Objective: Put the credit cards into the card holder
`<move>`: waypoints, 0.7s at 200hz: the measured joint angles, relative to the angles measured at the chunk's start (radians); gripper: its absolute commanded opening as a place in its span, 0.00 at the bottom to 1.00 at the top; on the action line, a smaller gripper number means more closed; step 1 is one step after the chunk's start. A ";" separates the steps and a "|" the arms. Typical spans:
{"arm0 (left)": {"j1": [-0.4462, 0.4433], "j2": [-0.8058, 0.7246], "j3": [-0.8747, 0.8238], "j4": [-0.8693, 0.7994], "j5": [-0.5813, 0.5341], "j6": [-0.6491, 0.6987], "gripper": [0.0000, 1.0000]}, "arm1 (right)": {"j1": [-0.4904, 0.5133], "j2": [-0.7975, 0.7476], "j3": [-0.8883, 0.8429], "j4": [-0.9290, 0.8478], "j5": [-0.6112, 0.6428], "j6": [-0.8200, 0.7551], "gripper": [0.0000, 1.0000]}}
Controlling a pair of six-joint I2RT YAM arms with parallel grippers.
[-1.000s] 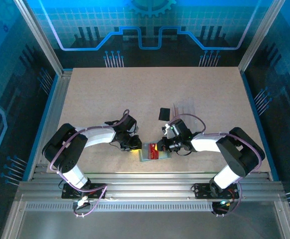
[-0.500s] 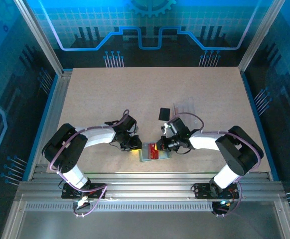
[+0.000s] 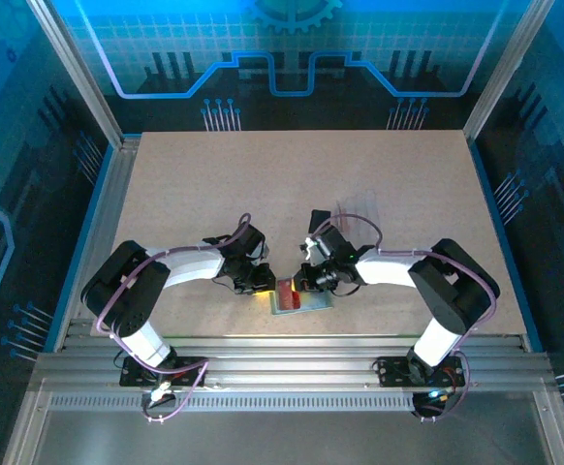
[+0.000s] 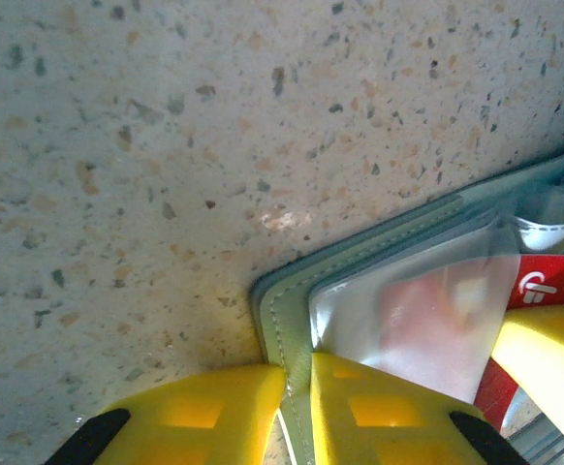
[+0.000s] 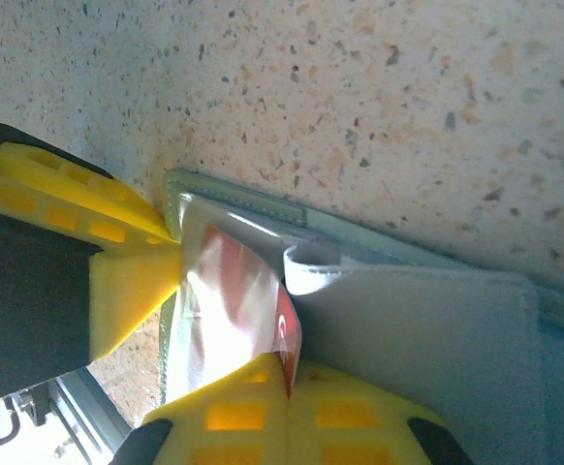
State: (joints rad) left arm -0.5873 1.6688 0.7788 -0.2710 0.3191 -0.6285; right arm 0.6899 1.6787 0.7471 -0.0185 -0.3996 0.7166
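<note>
Left end effector (image 4: 297, 417): yellow fingers nearly closed, pinching the stitched edge of the flat pale grey-green card holder (image 4: 379, 247) at its corner, one finger on either side of the edge. Right end effector (image 5: 290, 417): fingers fully together on the near side of the thin flat red card (image 5: 284, 344). The two end effectors (image 3: 260, 281) (image 3: 301, 281) face each other tip to tip, close together, with the card holder (image 3: 306, 302) lying flat between and just below them, open, its grey flap spreading off to the right end effector's side. The red card (image 4: 544, 281) has its long axis running crosswise to the line between the two end effectors; its far side sits under the holder's clear film pocket and shows pink through it, while a corner with a white logo stays outside the film. A small flat black card (image 3: 318, 221) lies beyond the right end effector, apart from it, and a clear crinkly plastic pouch (image 3: 357, 207) lies just past that. The counter (image 3: 195, 184) is a beige, dark-speckled slab, matte. Around it stand an aluminium-framed enclosure (image 3: 78, 87) and blue-lit walls with circuit-line patterns.
</note>
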 measured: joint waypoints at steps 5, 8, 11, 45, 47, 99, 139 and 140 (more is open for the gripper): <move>0.000 0.000 0.000 0.001 0.000 0.000 0.21 | 0.004 0.004 0.005 0.000 0.000 0.000 0.00; 0.000 0.000 -0.001 0.002 0.000 0.000 0.21 | 0.006 0.006 0.008 0.000 0.002 0.000 0.00; 0.001 0.000 -0.001 0.003 0.001 0.000 0.20 | 0.010 0.008 0.011 0.000 0.002 -0.001 0.00; 0.002 -0.001 -0.003 0.006 0.003 0.000 0.21 | 0.026 0.018 0.027 0.000 0.007 -0.003 0.05; 0.002 -0.001 -0.003 0.006 0.003 0.000 0.21 | 0.026 0.018 0.027 0.000 0.007 -0.003 0.07; 0.002 -0.001 -0.004 0.007 0.003 0.000 0.21 | 0.045 0.011 0.051 -0.049 0.035 -0.045 0.39; 0.002 -0.001 -0.008 0.014 0.006 0.000 0.21 | 0.054 -0.031 0.065 -0.158 0.069 -0.089 0.48; 0.002 -0.001 -0.008 0.014 0.007 0.000 0.21 | 0.054 -0.032 0.065 -0.159 0.070 -0.089 0.48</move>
State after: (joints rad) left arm -0.5850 1.6680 0.7704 -0.2565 0.3260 -0.6289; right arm 0.7441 1.6470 0.8120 -0.1780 -0.3294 0.6281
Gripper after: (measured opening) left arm 0.206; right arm 0.460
